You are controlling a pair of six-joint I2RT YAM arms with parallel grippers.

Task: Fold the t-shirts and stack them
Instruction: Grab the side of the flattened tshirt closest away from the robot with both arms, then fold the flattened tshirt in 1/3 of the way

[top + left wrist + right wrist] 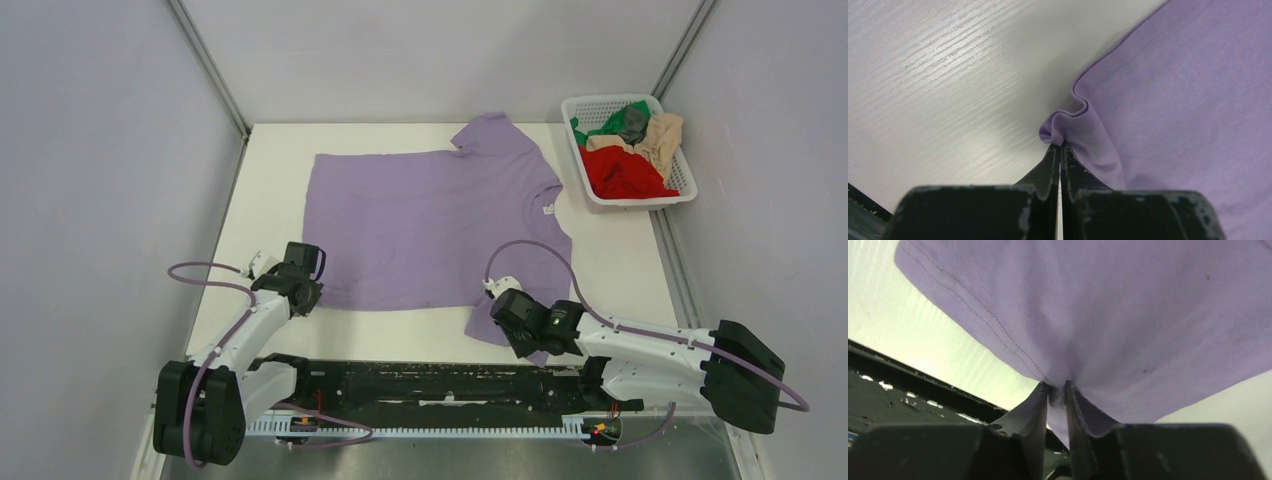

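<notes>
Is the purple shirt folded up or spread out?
Spread out. The purple t-shirt lies open on the white table, its body flat and both sleeves sticking out.

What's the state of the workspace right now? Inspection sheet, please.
Surface: white table, wood-grain.
Job's things: lavender t-shirt spread flat; red t-shirt, beige t-shirt, green t-shirt and dark grey t-shirt bunched in the white basket, far right.
Clutter: nothing seen.
Hands: left hand shut on the lavender t-shirt's near-left hem corner; right hand closing on its near sleeve.
Cables: left cable loops beside its arm; right cable arches over the shirt.
Surroundings: grey walls, metal frame posts.
</notes>
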